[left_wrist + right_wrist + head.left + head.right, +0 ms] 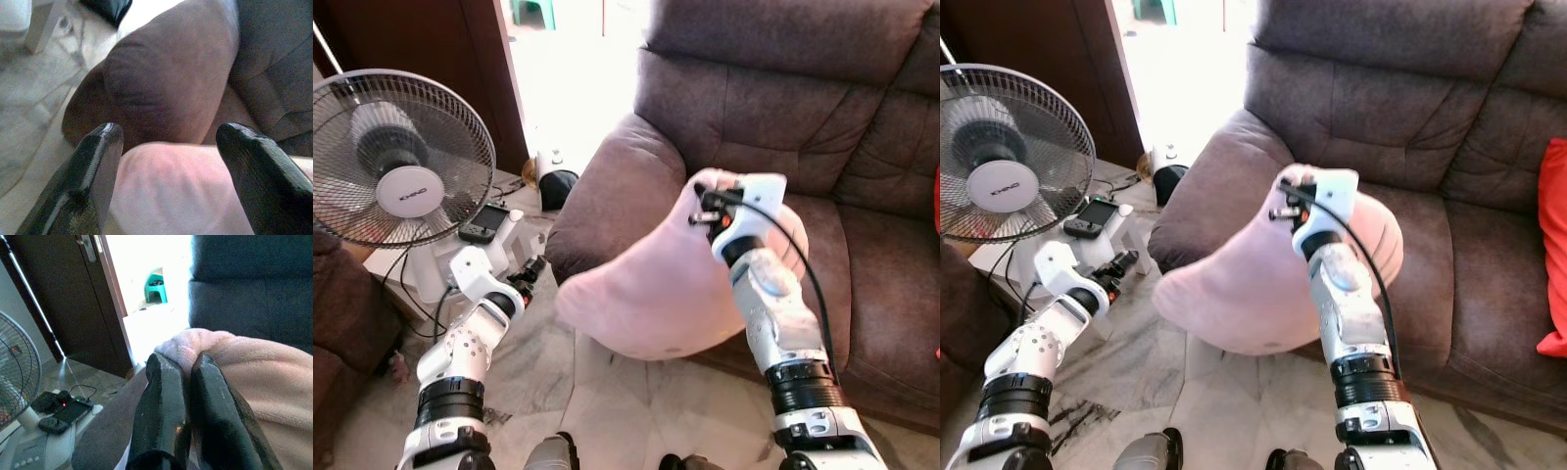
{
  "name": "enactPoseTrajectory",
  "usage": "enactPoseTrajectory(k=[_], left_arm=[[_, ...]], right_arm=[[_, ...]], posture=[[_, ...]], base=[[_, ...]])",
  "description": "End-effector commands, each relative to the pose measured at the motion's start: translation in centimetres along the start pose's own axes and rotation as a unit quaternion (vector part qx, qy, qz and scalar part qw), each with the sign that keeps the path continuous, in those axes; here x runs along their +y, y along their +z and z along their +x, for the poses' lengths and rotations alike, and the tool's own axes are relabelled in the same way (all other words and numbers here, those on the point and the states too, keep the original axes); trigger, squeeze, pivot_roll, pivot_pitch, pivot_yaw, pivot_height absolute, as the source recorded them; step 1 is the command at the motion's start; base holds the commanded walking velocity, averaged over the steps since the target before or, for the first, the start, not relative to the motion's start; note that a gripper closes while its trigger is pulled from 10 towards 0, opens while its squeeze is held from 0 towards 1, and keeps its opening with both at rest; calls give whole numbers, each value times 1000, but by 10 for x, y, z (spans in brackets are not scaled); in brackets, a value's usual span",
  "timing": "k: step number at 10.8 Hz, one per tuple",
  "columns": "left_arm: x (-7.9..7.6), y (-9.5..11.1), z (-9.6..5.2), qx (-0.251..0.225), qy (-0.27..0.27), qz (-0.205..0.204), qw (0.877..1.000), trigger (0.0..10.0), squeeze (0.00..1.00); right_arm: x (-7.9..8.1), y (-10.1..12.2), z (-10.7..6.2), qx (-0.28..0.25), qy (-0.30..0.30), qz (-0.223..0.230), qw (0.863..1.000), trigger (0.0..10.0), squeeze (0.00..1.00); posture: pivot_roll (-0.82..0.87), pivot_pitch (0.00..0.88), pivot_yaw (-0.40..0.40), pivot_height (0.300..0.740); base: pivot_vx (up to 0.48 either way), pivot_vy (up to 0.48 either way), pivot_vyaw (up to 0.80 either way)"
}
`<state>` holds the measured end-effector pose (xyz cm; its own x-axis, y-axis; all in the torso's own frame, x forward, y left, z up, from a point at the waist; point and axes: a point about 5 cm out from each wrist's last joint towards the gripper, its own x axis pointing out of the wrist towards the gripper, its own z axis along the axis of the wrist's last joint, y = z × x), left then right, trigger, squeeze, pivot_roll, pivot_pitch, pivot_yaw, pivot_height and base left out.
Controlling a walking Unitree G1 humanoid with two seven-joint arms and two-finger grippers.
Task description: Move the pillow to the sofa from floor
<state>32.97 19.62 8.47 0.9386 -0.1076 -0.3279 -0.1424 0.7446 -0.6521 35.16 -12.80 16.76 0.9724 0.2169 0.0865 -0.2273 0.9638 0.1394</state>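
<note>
The pink pillow (656, 294) hangs off the floor in front of the brown sofa (783, 108), its upper end well above the seat. My right gripper (705, 208) is shut on a fold at the pillow's top; in the right wrist view the two fingers (164, 396) pinch that pink fabric (254, 372). My left gripper (534, 270) stands open low on the left, just short of the pillow's left end. In the left wrist view its fingertips (105, 142) frame the pillow's edge (171, 186) without touching it, with the sofa armrest (166, 73) beyond.
A standing fan (396, 157) is close on the left, with a white stand holding a phone and cables (484, 225) below it. A red cushion (1552, 255) lies on the sofa's right. A dark door (73, 298) and a bright doorway lie behind.
</note>
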Motion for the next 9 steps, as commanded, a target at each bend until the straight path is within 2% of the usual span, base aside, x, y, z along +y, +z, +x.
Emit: enactPoseTrajectory(k=[1,3,4,6,9], left_arm=[[4,-5,2,21,7,5,1000,10000,1000],[11,-9,6,35,34,9,999,10000,1000],[8,-8,7,30,22,5,999,10000,0],[9,-10,9,36,28,12,999,10000,0],[6,-18,12,60,10,0,998,10000,0]], right_arm=[[11,43,6,-85,22,-3,996,10000,0],[15,46,6,-87,30,0,996,10000,0],[19,52,5,-93,37,2,995,10000,0],[20,56,5,-97,43,4,994,10000,0],[24,70,4,-114,55,13,992,10000,0]], posture=[[129,77,-19,740],[127,79,-22,740],[121,78,-24,740],[120,71,-26,740],[110,52,-25,740]], base=[[0,0,0],[0,0,0],[0,0,0],[0,0,0],[0,0,0]])
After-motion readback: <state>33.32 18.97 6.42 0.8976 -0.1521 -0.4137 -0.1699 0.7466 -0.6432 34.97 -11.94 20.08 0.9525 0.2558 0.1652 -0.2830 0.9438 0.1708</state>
